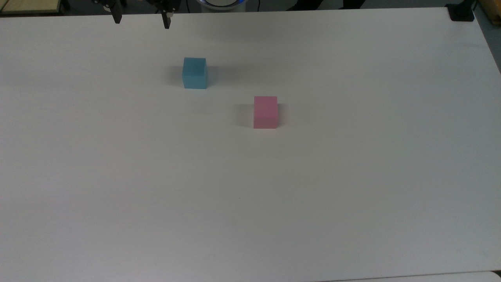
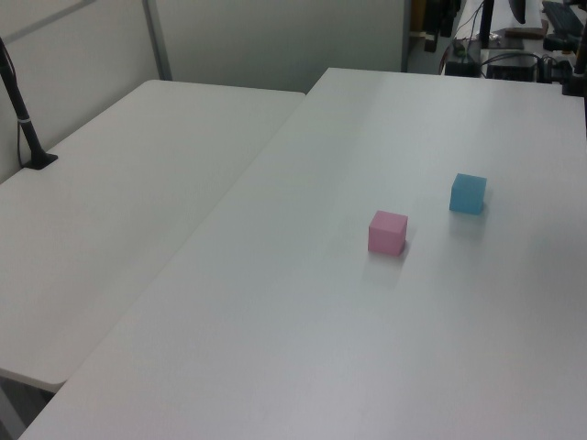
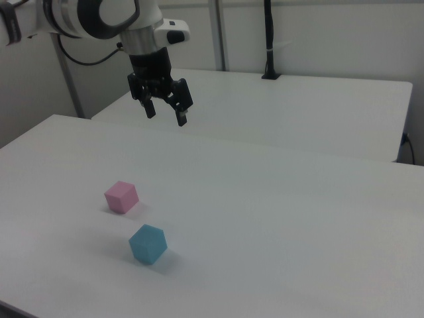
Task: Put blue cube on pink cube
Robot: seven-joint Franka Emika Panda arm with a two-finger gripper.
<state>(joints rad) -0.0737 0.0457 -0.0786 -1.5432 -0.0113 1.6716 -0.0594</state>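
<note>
Tool [image 3: 165, 114]: fingers apart, empty, high above the counter [image 1: 250, 203]. Blue cube [image 1: 194, 73]: on the counter, up-left of the pink cube [image 1: 265, 112] in the top view, well apart. Step: approach, seemingly. Next: descend squarely over blue cube, straddle, close.

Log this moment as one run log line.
pincer open, raised, empty | blue cube on table | pink cube apart from it | stacking not started
</note>
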